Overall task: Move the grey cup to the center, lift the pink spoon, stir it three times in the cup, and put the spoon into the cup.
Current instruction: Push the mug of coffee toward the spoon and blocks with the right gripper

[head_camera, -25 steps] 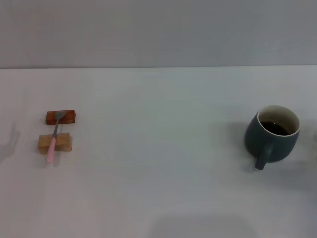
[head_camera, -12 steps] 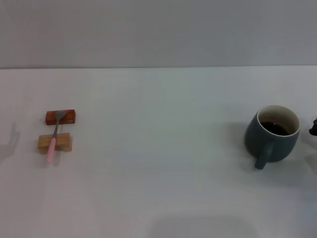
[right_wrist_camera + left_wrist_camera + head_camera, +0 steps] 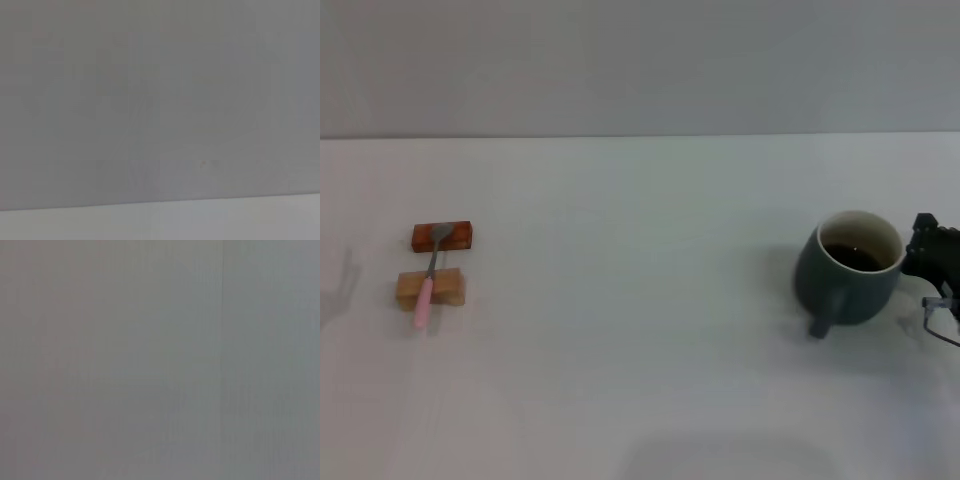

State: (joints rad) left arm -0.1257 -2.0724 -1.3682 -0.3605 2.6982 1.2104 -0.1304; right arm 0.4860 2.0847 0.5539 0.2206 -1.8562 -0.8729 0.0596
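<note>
- The grey cup (image 3: pixel 848 266) stands upright on the white bench (image 3: pixel 640 330), far to the robot's right and well away from the middle. Its loop handle points toward the robot and dark liquid sits below the pale rim.
- The right gripper (image 3: pixel 932 258) comes in at the bench's right edge, right up against the cup's outer wall. Whether its fingers are spread or closed cannot be told from here, and real contact cannot be confirmed either.
- The pink spoon (image 3: pixel 429 278) lies far to the left, bridging two small blocks: its metal bowl rests on the reddish block (image 3: pixel 442 236) and its pink handle crosses the paler wooden block (image 3: pixel 431 288), the tip overhanging toward the robot.
- The left gripper is out of sight; both wrist views show only plain grey surface.
- Handling judgement: the cup looks like glazed ceramic, so rigid, fairly heavy, slick and breakable. With liquid inside it should slide or travel level and slowly. A push low on the wall, or a hold across the body or the handle, seems safest.
- The spoon looks light and stiff. Raised on the blocks, its handle has room beneath, so pinching the pink part near the overhanging end seems the natural hold.
- The centring step appears to be under way; nothing with the spoon is done.
</note>
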